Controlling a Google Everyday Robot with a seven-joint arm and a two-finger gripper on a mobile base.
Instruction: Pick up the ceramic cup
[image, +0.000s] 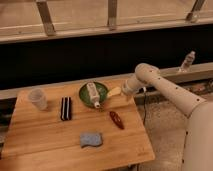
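The ceramic cup (37, 98) is a small pale whitish-grey tumbler. It stands upright near the back left corner of the wooden table (45, 142). My gripper (114, 92) reaches in from the right, at the right rim of the green bowl (85, 91). It is far to the right of the cup, with the bowl and a striped object between them. The white arm (165, 87) bends at an elbow above the table's right edge.
A white bottle (93, 94) lies in the green bowl. A black-and-white striped object (65, 108) lies right of the cup. A reddish-brown object (116, 119) and a blue-grey sponge (91, 139) lie nearer the front. A small bottle (187, 61) stands on the ledge behind.
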